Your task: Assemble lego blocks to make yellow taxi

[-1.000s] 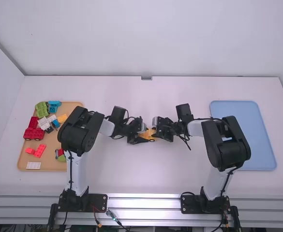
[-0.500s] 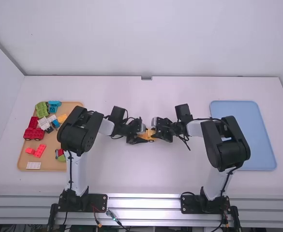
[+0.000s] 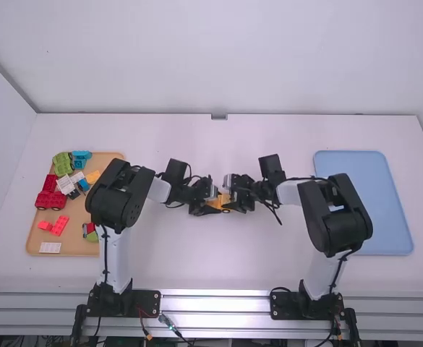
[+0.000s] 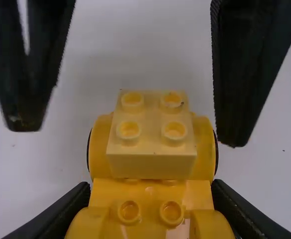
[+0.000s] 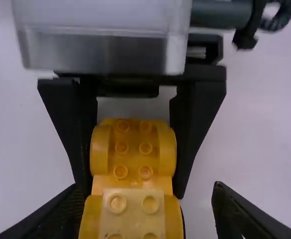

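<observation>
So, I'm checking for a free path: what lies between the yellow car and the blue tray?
In the high view, the right arm spans that stretch from the yellow car to the blue tray, above white table.

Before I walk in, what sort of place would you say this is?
Probably a robotics lab or test station: a left robot arm and a right robot arm are mounted at a white table with a tan tray of toy building blocks on it.
</observation>
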`<control>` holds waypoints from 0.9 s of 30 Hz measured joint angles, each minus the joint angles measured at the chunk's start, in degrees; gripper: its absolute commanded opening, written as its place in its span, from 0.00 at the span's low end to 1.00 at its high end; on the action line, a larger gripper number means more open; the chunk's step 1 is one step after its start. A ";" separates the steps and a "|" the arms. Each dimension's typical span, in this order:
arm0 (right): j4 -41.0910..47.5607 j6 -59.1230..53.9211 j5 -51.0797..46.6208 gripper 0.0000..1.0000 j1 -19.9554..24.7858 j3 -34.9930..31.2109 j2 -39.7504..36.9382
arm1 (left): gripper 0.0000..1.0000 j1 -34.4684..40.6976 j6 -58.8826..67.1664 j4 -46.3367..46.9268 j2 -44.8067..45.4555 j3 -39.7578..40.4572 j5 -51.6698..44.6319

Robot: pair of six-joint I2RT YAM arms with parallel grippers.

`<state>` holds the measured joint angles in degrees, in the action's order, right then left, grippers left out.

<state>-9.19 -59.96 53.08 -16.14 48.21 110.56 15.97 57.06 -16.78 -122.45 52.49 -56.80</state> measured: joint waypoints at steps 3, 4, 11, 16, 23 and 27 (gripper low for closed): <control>-1.27 -0.02 4.72 0.59 1.33 0.00 0.00 | 0.29 0.00 0.00 0.00 0.02 0.00 -0.04; -1.33 -0.28 6.88 0.26 2.14 0.00 0.00 | 0.29 -0.02 0.00 -0.02 0.02 0.00 -0.02; 2.14 0.02 9.68 0.00 4.22 -0.02 0.00 | 0.29 0.00 -0.02 -0.04 0.00 0.00 -0.09; 1.40 -0.04 9.09 0.00 3.85 -0.81 0.00 | 0.28 0.00 0.02 -0.09 0.00 0.00 -0.11; 2.23 0.07 5.44 0.00 3.15 -1.53 0.00 | 0.28 0.00 -0.04 -0.17 0.02 0.00 -0.11; 1.31 1.11 2.32 0.00 1.20 -1.62 0.00 | 0.28 0.00 -0.07 -0.20 0.02 0.00 -0.13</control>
<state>-7.88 -58.85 55.40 -14.94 46.59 110.56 15.97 56.99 -16.97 -122.43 52.49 -56.93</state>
